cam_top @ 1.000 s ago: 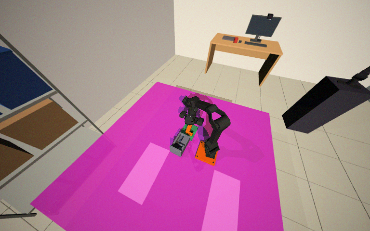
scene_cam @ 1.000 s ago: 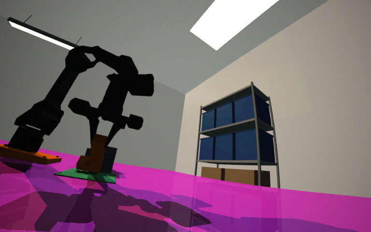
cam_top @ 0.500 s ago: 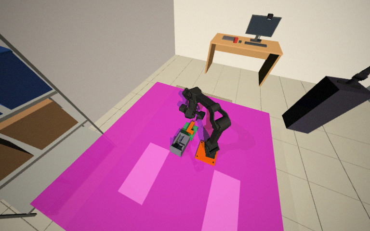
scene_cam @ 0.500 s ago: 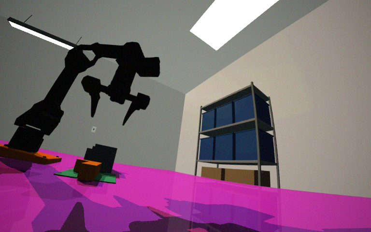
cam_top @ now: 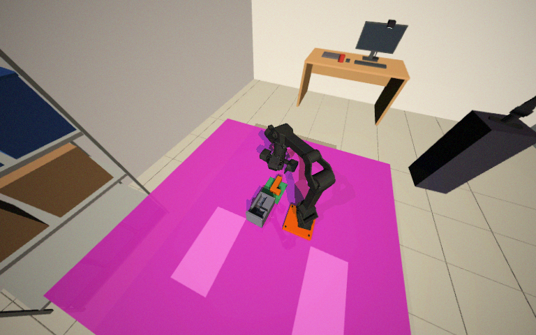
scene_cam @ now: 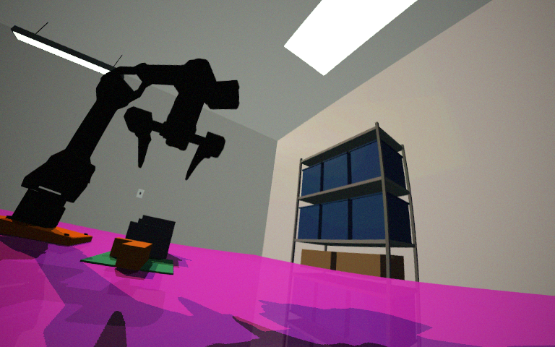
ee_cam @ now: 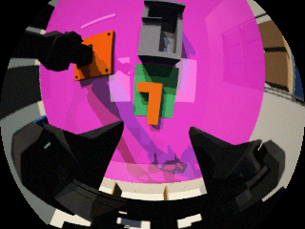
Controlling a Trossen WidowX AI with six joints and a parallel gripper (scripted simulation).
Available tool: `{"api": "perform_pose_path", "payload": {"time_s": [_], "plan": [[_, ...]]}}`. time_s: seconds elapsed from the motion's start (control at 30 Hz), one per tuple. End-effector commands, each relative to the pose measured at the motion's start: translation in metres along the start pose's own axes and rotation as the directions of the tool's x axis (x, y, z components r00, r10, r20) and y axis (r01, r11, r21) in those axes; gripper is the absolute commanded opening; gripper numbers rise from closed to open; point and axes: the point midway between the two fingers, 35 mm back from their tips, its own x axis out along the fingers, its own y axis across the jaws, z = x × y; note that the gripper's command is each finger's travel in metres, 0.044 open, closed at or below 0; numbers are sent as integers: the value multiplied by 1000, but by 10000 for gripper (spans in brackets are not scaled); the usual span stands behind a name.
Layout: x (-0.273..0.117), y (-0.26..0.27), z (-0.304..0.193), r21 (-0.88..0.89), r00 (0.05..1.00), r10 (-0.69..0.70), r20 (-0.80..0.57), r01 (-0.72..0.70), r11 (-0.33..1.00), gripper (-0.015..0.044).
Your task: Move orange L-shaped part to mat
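Note:
The orange L-shaped part (cam_top: 275,190) (scene_cam: 133,256) (ee_cam: 154,104) lies on the green mat (cam_top: 283,186) (scene_cam: 96,259) (ee_cam: 172,72), apparently flat. In the wrist view its long end reaches past the mat's edge away from the tray. Which face is up I cannot tell. The grey tray (cam_top: 255,220) (scene_cam: 161,233) (ee_cam: 151,40) stands beside the mat, and its pocket is empty. My gripper (cam_top: 278,169) (scene_cam: 163,173) (ee_cam: 157,127) is open and empty, fingers wide apart. It hangs well above the part and touches nothing.
The orange base plate (cam_top: 287,225) (scene_cam: 73,238) (ee_cam: 106,53) of the arm stands to one side of the tray and mat. The desk (cam_top: 355,75) and the shelf rack (scene_cam: 341,196) stand in the background, away from the arm.

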Motion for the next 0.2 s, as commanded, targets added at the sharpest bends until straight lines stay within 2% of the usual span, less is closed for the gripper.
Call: {"api": "perform_pose_path", "payload": {"time_s": [0.0, 0.17], "plan": [[0, 0, 0, 0, 1000, -2, -2, 2, 1000, 400], [0, 0, 0, 0, 1000, -2, -2, 2, 1000, 400]]}}
